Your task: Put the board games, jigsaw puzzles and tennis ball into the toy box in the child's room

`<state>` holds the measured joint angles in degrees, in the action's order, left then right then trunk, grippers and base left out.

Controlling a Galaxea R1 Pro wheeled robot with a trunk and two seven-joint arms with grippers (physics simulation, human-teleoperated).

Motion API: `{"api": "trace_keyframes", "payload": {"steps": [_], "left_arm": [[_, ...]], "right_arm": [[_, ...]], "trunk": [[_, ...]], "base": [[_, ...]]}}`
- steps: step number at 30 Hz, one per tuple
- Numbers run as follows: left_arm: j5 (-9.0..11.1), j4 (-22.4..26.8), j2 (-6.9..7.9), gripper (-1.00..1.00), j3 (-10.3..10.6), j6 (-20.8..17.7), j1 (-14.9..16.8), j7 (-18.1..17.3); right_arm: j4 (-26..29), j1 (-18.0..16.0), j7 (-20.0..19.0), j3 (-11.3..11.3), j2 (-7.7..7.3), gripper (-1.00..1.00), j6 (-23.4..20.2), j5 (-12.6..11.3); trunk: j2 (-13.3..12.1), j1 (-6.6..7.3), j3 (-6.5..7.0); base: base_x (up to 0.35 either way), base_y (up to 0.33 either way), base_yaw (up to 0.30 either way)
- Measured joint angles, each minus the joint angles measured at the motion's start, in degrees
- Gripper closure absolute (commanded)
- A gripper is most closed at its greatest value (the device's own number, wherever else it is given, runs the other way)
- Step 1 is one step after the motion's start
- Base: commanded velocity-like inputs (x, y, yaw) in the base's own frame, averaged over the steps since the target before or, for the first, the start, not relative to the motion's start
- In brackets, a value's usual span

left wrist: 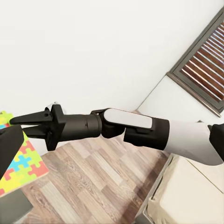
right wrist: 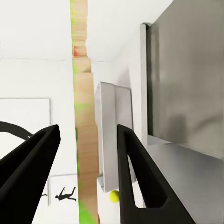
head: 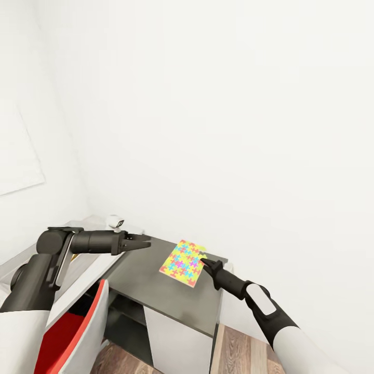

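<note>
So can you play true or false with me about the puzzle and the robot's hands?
1. The jigsaw puzzle is held up above the dark grey cabinet. True.
2. The puzzle is all one colour. False: it has yellow, pink, green and blue pieces.
3. The right gripper is at the puzzle's edge, with the edge between its fingers. True.
4. The left gripper is holding the puzzle. False: it hangs over the cabinet top, apart from the puzzle, with nothing in it.
5. A tennis ball shows small and far off in the right wrist view. True.
6. The floor is blue carpet. False: it is brown wood planks.
</note>
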<state>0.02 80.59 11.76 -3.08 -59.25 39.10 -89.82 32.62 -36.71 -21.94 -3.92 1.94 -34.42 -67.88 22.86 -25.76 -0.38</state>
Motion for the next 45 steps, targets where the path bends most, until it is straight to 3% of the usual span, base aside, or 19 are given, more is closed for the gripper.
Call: {"api": "trace_keyframes", "payload": {"steps": [21,24,27,33,36,39,45], "left_arm": [[0.02,0.00,0.02,-1.00,0.00,0.00,0.01,0.00],[0.13,0.00,0.15,-1.00,-0.26,-0.05,0.00,-0.01],[0.25,0.00,0.45,-1.00,-0.54,-0.10,0.01,-0.01],[0.30,-0.02,0.96,-1.00,-1.03,-0.15,0.10,-0.02],[0.36,-0.03,2.01,-1.00,-1.60,-0.15,0.15,-0.02],[0.54,-0.01,4.09,-1.00,-2.97,-0.15,0.24,-0.02],[0.77,-0.08,9.19,-1.00,-8.85,-0.14,0.97,0.00]], "right_arm": [[0.37,-0.01,-0.44,-0.19,-0.11,1.00,-0.05,-0.02],[3.71,-0.02,-0.36,-0.30,0.01,1.00,-0.15,-0.21],[8.34,-0.01,1.21,-0.82,0.15,1.00,-0.33,0.23],[12.04,-0.16,10.15,-2.97,0.46,1.00,-0.91,1.09],[12.43,-0.61,11.82,-3.14,0.57,1.00,-1.31,0.95],[12.88,-0.94,12.56,-3.26,0.71,1.00,-1.76,0.96],[16.76,-1.02,13.10,-3.53,0.97,1.00,-1.83,0.94]], "trunk": [[0.01,0.00,0.29],[0.02,0.00,0.30],[0.02,0.00,0.30],[0.01,0.00,0.30],[0.02,0.00,0.30],[0.02,0.00,0.30],[0.02,0.00,0.30]], "base": [[0.000,0.000,0.049],[0.000,0.000,0.000],[0.000,0.000,0.000],[0.000,0.000,0.000],[0.000,0.000,0.000],[0.000,0.000,0.000],[0.000,0.000,0.000]]}}
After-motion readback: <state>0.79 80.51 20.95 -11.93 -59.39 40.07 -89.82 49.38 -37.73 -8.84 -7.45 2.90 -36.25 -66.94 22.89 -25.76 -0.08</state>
